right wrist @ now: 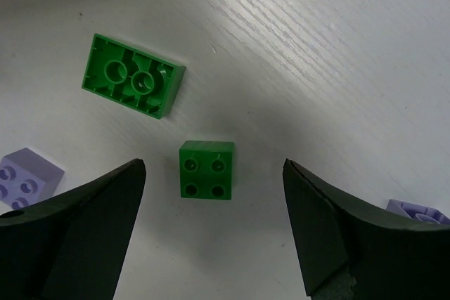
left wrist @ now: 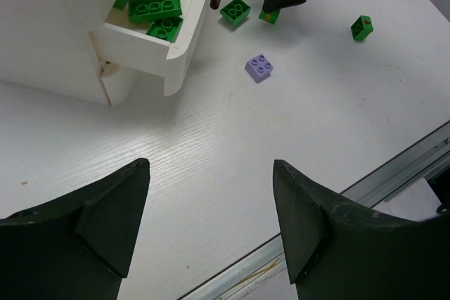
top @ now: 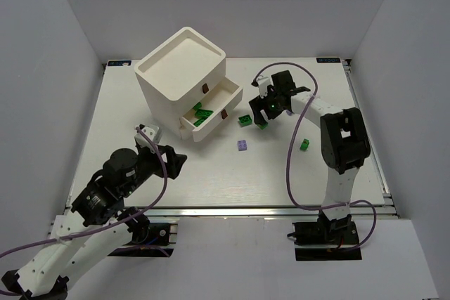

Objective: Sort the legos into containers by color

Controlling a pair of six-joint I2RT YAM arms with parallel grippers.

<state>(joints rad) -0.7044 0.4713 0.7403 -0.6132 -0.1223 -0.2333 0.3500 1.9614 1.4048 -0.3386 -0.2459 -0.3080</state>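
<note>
The right tool [right wrist: 214,164] hangs low over the surface [right wrist: 316,68] with its fingers wide apart, gripping nothing. A small green brick [right wrist: 206,170] lies studs up between them and touches neither finger. Just beside it lies a longer green brick [right wrist: 133,83], hollow side up. A second purple brick [right wrist: 416,210] shows past one finger, partly hidden.

The cabinet [top: 181,68] stands at the far left of the surface with its lower drawer pulled out. The lower drawer [top: 193,131] holds several green bricks [left wrist: 155,8]. The inside of the upper drawer [top: 235,96] cannot be made out. A purple brick [left wrist: 259,67] lies alone, studs up, in front of the drawers. A far green brick [top: 305,145] rests well apart to the right, beside the right arm.

The left tool [left wrist: 211,166] has its fingers apart with nothing between them. It hangs above bare surface, near the front of the cabinet.
</note>
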